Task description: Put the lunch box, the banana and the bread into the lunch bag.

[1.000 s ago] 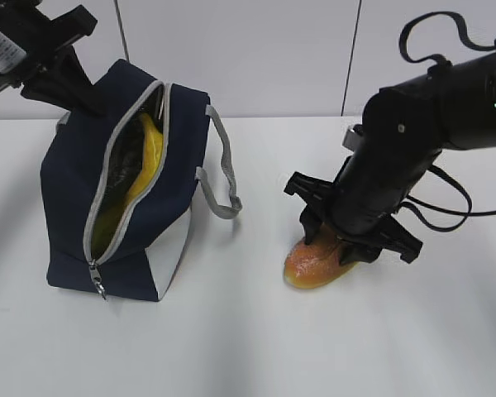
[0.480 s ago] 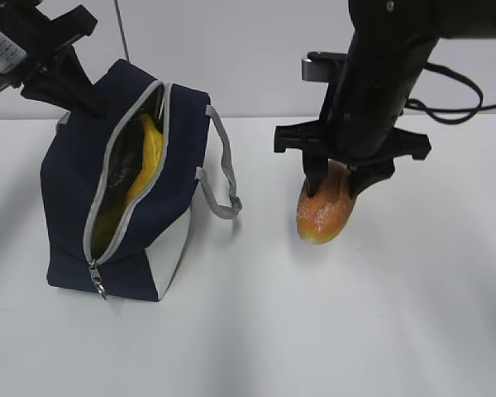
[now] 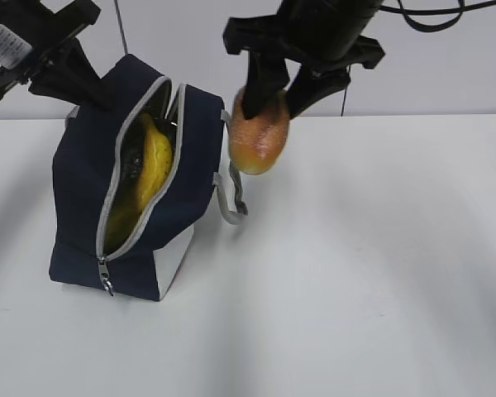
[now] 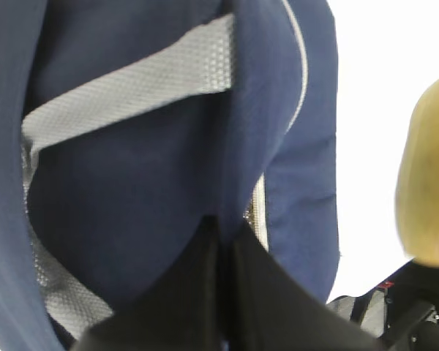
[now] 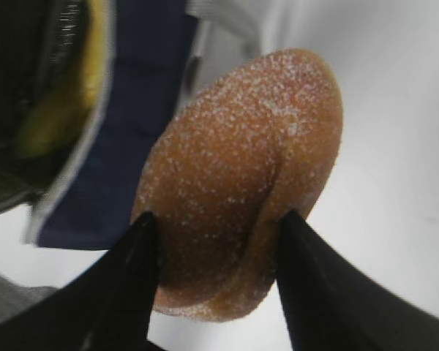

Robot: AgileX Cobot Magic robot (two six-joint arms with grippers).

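1. Beside the lunch bag's (image 3: 140, 190) right wall, lifted clear of the table (image 3: 355, 273), the bread (image 3: 259, 136) hangs in the right gripper (image 3: 274, 98), whose two fingers pinch its upper part.
2. Its long axis runs near vertical, with the free end pointing down.
3. From the roll, the bag's unzipped mouth lies to the left and a little lower, past the bag's right rim and the grey handle (image 3: 229, 188).
4. Inside that mouth the banana (image 3: 151, 157) already stands on end, filling part of the gap; I cannot make out the lunch box.
5. At the bag's far left top edge, the left gripper (image 3: 66, 70) is clamped on the fabric, holding the opening up.
6. My judgement: the right arm is the one to carry on leftward, then lower the roll end-first through the slot.
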